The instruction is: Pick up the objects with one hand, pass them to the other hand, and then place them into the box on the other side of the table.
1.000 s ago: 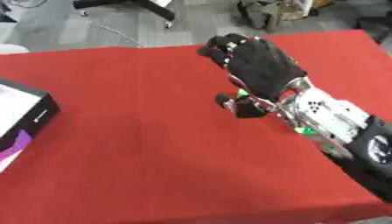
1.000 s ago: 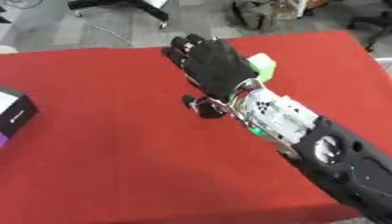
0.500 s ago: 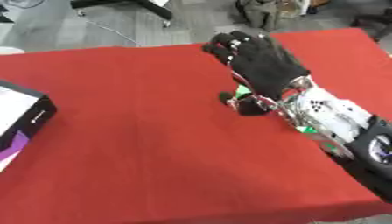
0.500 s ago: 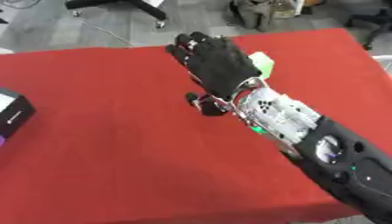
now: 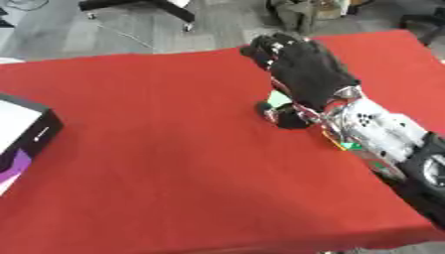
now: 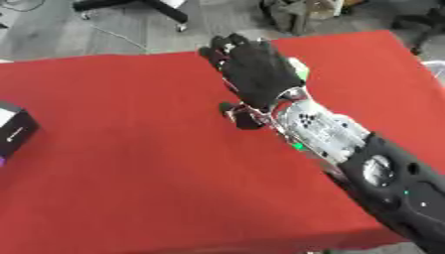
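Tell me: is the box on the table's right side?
No, the box sits at the table's left edge, far from the right hand.

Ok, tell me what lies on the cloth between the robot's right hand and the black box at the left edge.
Nothing: only bare red tablecloth stretches from the black right hand to the black box, clearest in the left eye view.

right robot hand (image 5: 304, 74) palm-down over pale green object (image 5: 278, 98) | red table (image 5: 156, 149) | box (image 5: 22, 134) left edge
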